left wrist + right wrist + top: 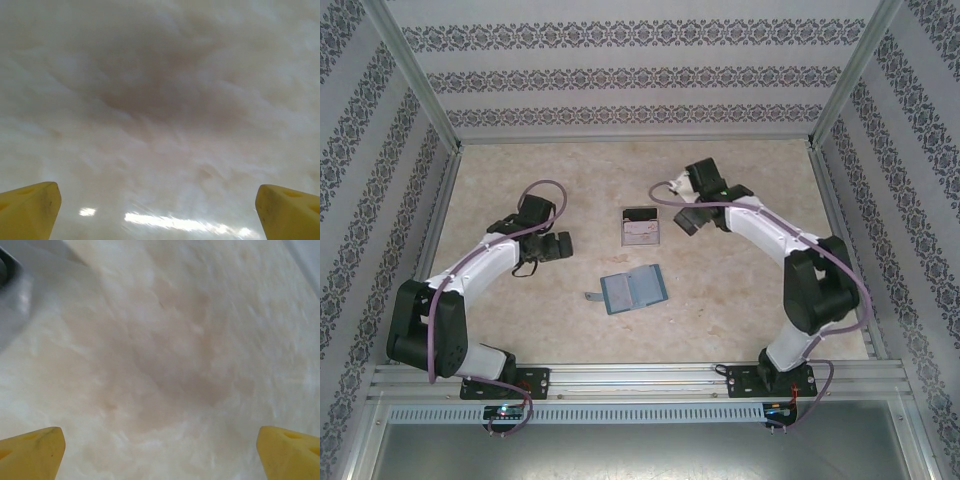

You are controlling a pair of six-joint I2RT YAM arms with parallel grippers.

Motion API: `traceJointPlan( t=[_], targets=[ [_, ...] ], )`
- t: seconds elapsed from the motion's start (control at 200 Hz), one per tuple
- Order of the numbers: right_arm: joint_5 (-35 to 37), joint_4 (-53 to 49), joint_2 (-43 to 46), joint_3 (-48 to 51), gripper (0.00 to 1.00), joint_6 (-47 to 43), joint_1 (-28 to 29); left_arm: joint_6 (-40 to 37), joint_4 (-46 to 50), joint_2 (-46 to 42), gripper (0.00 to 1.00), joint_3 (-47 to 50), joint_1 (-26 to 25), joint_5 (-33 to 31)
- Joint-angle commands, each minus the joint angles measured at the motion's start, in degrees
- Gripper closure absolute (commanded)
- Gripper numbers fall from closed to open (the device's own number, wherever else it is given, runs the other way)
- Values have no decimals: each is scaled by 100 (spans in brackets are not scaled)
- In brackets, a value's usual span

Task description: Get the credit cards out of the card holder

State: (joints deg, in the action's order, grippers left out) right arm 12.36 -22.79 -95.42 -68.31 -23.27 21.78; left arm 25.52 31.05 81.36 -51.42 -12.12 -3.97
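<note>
The card holder (633, 290) lies open on the table's middle, teal-blue with a paler left half; a small grey tab (592, 296) sticks out at its left. Behind it a clear tray (641, 228) holds what looks like a pale grey card (642, 234) with a dark one (640, 213) at its far end. My left gripper (560, 245) hovers left of the holder and tray. In the left wrist view it (160, 212) is open over bare table. My right gripper (686, 219) sits just right of the tray, and in the right wrist view it (160, 455) is open with nothing between its fingers.
The beige marbled tabletop (740, 290) is walled by patterned panels with metal rails (640, 375) along the near edge. A grey blurred edge (15, 300), probably the tray, shows at the upper left of the right wrist view.
</note>
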Motion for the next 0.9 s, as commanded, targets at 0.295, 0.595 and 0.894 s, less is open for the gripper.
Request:
traceJointPlan(
  t=[0.295,0.595,0.894],
  targets=[
    [284,3614,1149,2940,2,2360,-1076,-1205,-2034,-439,3,860,921,-1716],
    [403,5001,1485,3768,2,2616,-1331,-2301,-5673,-228,0,2390,1033,-1349],
    [-258,6698,1386,4496,2,2645,-1977,-2128,-7477,355,0,2682,1501,328]
  ],
)
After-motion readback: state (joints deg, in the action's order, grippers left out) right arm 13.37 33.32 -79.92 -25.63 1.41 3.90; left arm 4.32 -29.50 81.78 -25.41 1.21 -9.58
